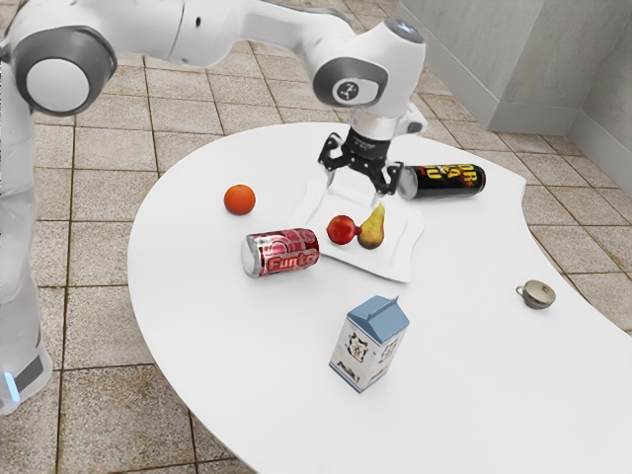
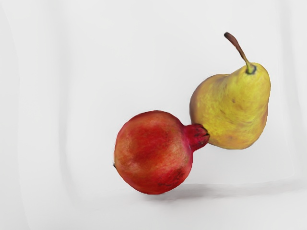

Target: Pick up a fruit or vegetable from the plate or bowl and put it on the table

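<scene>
The white Franka arm (image 1: pixel 222 28) reaches in from the exterior view's upper left, its forearm nearly level and its wrist (image 1: pixel 373 77) bent downward. Below it, the black two-finger gripper (image 1: pixel 359 178) points down at a slight tilt, its fingers spread apart.

White table (image 1: pixel 247 365) bears plate (image 1: pixel 380 261), orange (image 1: pixel 239 199), red can (image 1: pixel 280 253), black can (image 1: pixel 450 180), milk carton (image 1: pixel 367 346), small cup (image 1: pixel 538 295).
</scene>
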You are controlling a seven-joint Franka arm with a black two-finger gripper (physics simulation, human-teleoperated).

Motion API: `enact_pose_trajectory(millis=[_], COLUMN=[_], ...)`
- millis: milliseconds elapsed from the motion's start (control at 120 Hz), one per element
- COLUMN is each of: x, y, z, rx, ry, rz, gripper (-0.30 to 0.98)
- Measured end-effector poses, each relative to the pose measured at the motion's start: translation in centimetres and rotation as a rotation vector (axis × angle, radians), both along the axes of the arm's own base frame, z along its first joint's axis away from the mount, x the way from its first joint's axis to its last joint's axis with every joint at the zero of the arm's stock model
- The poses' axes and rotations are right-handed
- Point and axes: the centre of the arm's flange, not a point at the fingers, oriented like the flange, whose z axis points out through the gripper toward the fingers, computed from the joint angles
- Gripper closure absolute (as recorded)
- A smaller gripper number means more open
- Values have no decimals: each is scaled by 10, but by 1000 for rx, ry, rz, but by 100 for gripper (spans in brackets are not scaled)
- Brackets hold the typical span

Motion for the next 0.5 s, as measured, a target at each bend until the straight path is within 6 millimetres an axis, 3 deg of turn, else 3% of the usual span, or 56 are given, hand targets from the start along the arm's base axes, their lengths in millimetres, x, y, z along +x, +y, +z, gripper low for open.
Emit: enact_pose_trajectory(millis=[108, 308, 500], x=[6, 8, 6], y=[30, 5, 25], z=[-8, -25, -48], rx=[10, 16, 7], ry=[-13, -8, -3], rz=[-67, -291, -386], gripper=[0, 0, 0])
